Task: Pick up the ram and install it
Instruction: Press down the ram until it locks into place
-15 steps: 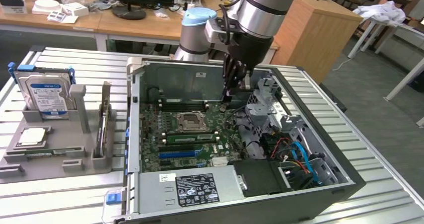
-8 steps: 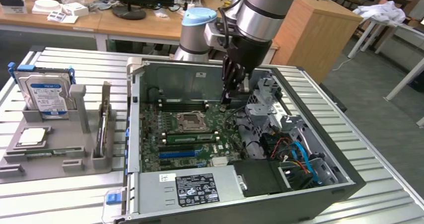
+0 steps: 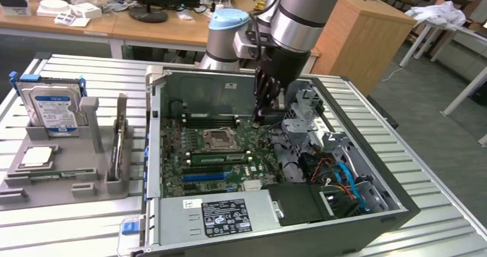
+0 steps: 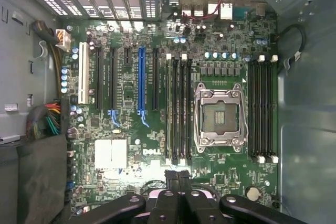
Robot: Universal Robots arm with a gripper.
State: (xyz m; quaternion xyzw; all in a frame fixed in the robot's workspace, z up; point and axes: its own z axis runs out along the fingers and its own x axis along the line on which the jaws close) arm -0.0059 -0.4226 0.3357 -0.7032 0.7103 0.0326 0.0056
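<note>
Item, gripper (image 3: 257, 122): your fingers (image 4: 171, 180) pressed together, pinching nothing, hovering over the motherboard (image 4: 131, 129) printed "DELL"; item, ram (image 3: 219, 158): green stick lying in a memory slot beside the CPU socket (image 3: 223, 137); power supply label (image 3: 226, 216): print unreadable.

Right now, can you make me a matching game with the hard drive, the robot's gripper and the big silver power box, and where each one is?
Things:
1. hard drive
2. gripper
3. power supply

Places:
A. lying inside the case, beside the motherboard
B. shut, hanging over the motherboard
C. standing in the grey holder outside the case

Pairs: 1-C, 2-B, 3-A
</note>
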